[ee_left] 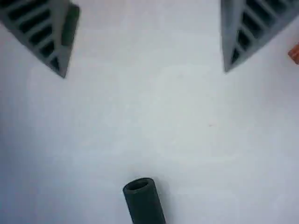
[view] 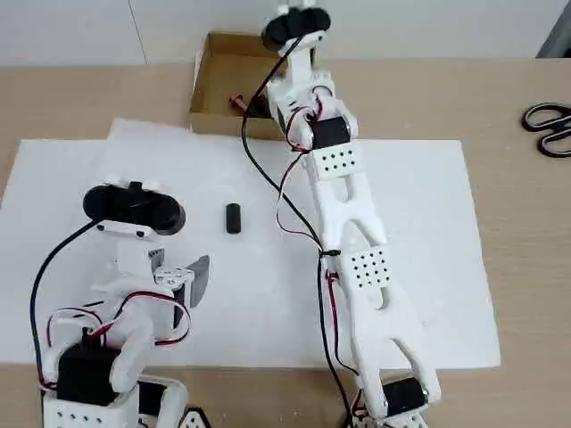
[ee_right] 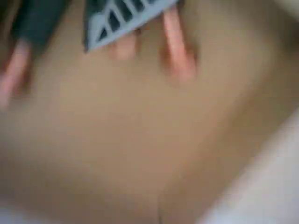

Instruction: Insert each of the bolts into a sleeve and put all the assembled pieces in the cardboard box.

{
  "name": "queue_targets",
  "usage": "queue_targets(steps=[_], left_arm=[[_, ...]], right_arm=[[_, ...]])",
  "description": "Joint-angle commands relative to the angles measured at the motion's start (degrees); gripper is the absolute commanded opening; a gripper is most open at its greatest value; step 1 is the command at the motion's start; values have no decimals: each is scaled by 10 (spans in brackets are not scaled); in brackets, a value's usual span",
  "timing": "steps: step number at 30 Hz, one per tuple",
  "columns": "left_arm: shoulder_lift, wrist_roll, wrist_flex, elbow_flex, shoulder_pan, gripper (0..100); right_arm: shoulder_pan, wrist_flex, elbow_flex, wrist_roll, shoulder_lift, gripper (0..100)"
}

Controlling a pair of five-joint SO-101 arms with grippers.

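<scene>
Pale wood makes up the table, with a white wall along its far edge. A large white paper sheet covers most of the middle of the table.

At the left, the left gripper hangs over the near part of the paper. In its wrist view the ribbed grey fingers are spread wide apart with nothing between them, only bare paper.

Just to the right lies the sleeve, a short, dark, matte tube on its side on the paper. It is near the left gripper but apart from it. The left wrist view shows its hollow open end and no bolt inside it.

Farther right and back, the cardboard box sits partly on the paper's far edge, open at the top and plain brown. An orange bolt lies on its floor.

The right arm stretches across the paper to the box, and the right gripper is down inside it. The right wrist view is blurred, showing brown cardboard and slim orange-pink bolts lying on it. Whether this gripper is open or closed, or has hold of anything, cannot be told.

At the far right edge, black-handled scissors rest on the bare wood, well apart from the rest
</scene>
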State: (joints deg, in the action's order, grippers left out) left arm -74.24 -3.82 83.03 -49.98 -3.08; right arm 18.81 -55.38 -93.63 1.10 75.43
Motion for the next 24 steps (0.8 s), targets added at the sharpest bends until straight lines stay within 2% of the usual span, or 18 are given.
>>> queue_targets(steps=[1, 8, 14, 18, 20, 24], left_arm=[[-4, 4, -10, 1, 4, 206], [-4, 4, -10, 1, -1, 206], [-4, 4, -10, 1, -2, 206], [-4, 4, -10, 6, 10, 206], [-4, 4, -7, 15, 48, 205], [-4, 11, -5, 41, 195, 204]], right_arm=[[2, -99, -27, -2, -95, 184], [34, -269, -27, -2, -191, 184], [90, -402, -27, 2, -260, 184], [106, -408, -27, 88, -269, 183], [114, -411, -25, 113, -266, 183], [116, -412, 35, 120, -258, 183]])
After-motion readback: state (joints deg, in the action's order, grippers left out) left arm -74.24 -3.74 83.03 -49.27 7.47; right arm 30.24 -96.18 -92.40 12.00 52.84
